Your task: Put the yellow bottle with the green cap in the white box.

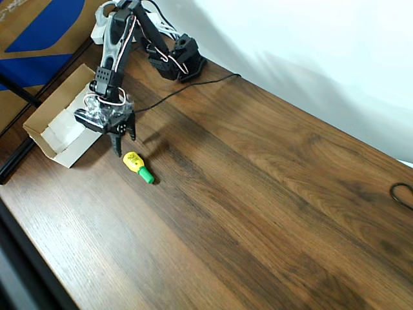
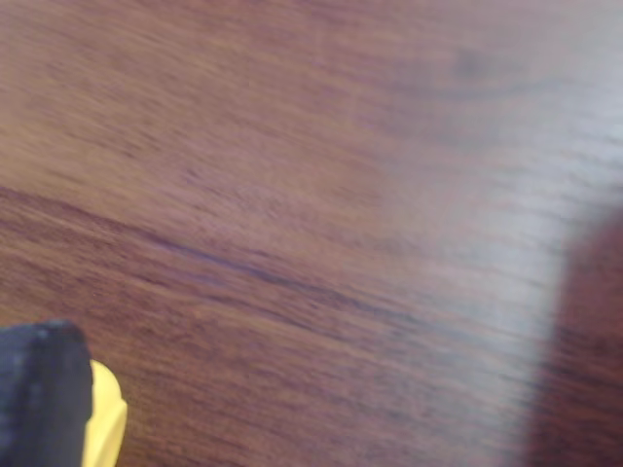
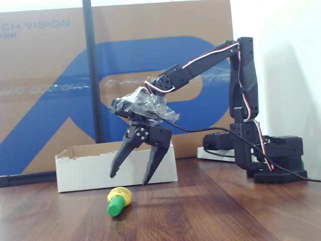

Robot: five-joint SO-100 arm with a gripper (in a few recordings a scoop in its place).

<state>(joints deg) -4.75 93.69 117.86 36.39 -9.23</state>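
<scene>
The yellow bottle with the green cap lies on its side on the wooden table, cap pointing away from the white box. In the fixed view the bottle rests just in front of the box. My gripper hangs open just above the bottle, between it and the box, with nothing held. Seen from the fixed view, the gripper points down with its jaws spread. The wrist view catches a black fingertip with a sliver of the yellow bottle beside it.
A blue-and-brown cardboard sheet stands behind the box, with a black pole in front of it. The arm's base sits at the table's far edge, a black cable trailing from it. Another cable lies at the right edge.
</scene>
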